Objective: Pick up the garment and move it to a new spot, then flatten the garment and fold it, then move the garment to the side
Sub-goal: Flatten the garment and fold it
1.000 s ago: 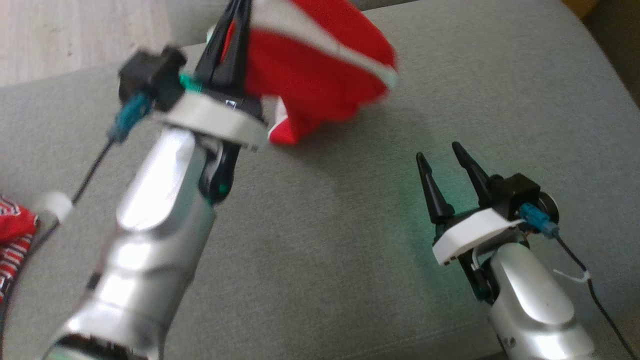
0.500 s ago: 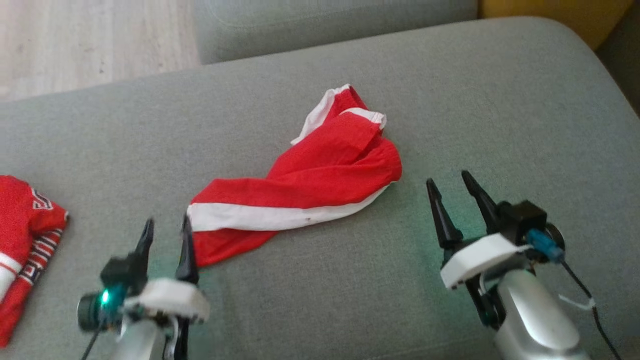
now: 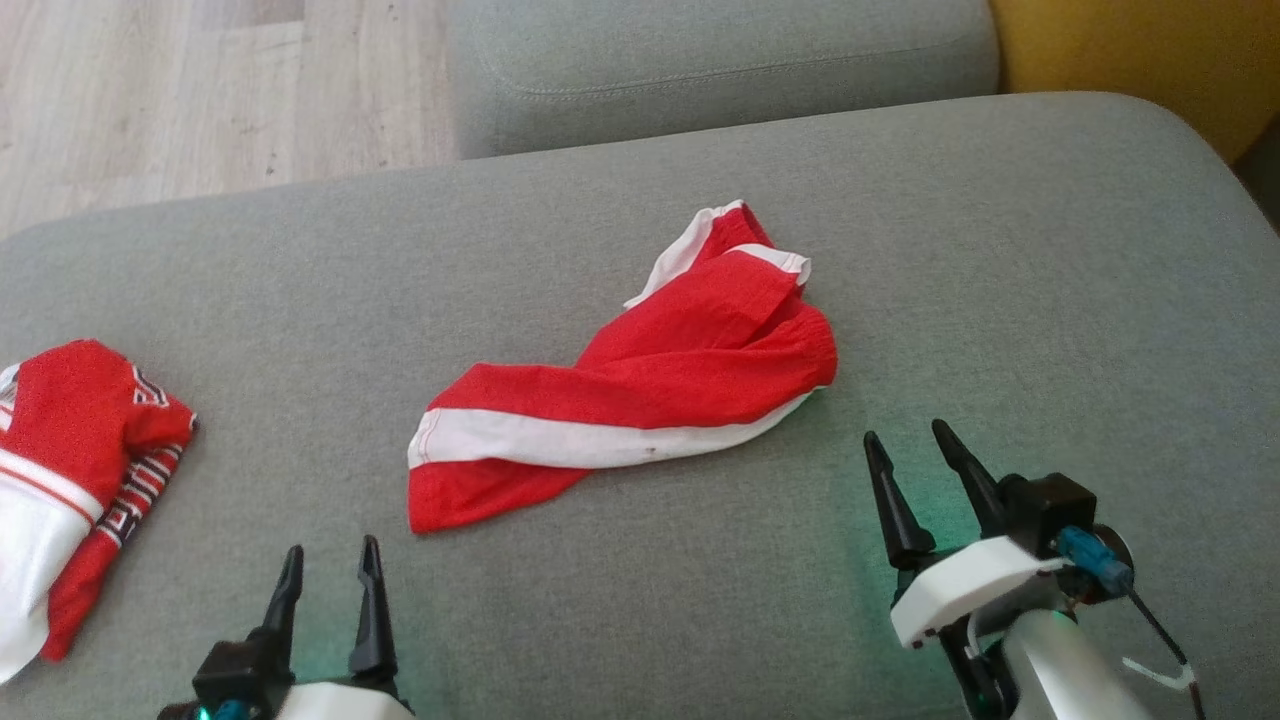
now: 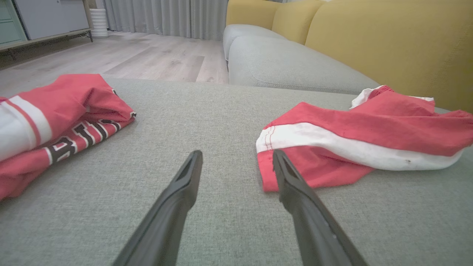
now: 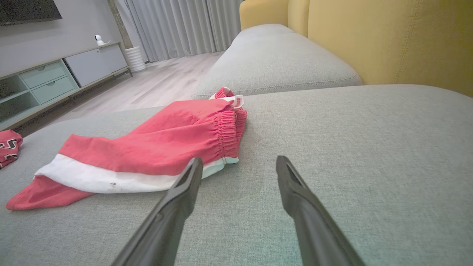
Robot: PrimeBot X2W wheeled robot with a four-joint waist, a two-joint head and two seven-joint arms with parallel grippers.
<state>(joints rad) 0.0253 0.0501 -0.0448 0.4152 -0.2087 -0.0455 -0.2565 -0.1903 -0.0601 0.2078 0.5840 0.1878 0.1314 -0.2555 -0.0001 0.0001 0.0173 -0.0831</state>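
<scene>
We see the shorts (image 3: 640, 400) lying twisted in the middle of the sofa (image 3: 1000, 250). Our left end effector (image 3: 331, 548) and right end effector (image 3: 905, 432) hang open and empty at the sofa's near edge. We judge the move done; flattening, folding and setting aside remain.

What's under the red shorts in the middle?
The red shorts lie crumpled on the grey sofa cushion, so grey fabric shows all around them. Whether anything is tucked beneath their twisted folds is hidden.
</scene>
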